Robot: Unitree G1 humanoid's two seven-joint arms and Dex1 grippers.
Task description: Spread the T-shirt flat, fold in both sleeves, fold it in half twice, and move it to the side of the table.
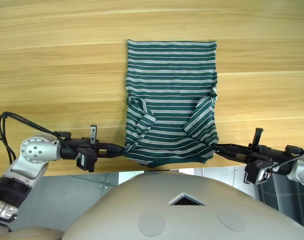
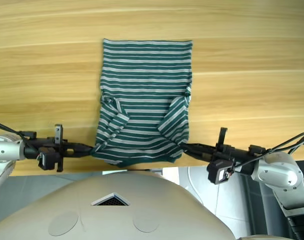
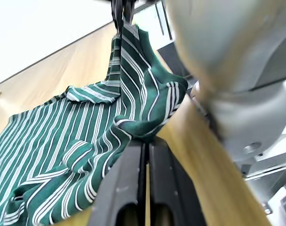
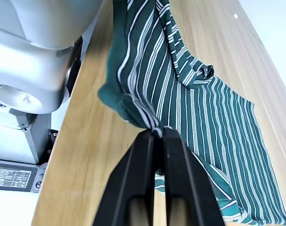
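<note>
Your left gripper (image 1: 126,148) is squeezed shut on the near left corner of the T-shirt (image 1: 171,100). In the left wrist view its two dark fingers (image 3: 126,179) sit close side by side, and a bunch of green striped cloth is pinched at their tips. Your right gripper (image 1: 215,145) is squeezed shut too, and it holds the near right corner of the same shirt. In the right wrist view its fingers (image 4: 138,165) are pressed together with a little fold of cloth caught between them. The two grippers point at each other from each side, and the near edge of the shirt runs between them, right by the near edge of the table (image 1: 52,75). The T-shirt lies in the middle of the wooden table. It is long and narrow, and it runs away from you. Its far end lies flat, with a straight edge. The left sleeve (image 1: 140,114) is folded in on top of the shirt's body. The right sleeve (image 1: 202,117) is folded in as well, so both sleeves point to the middle. The cloth near the grippers is bunched and a bit wrinkled, and the far half looks smooth. The shirt is dark green with thin white stripes going across it.
</note>
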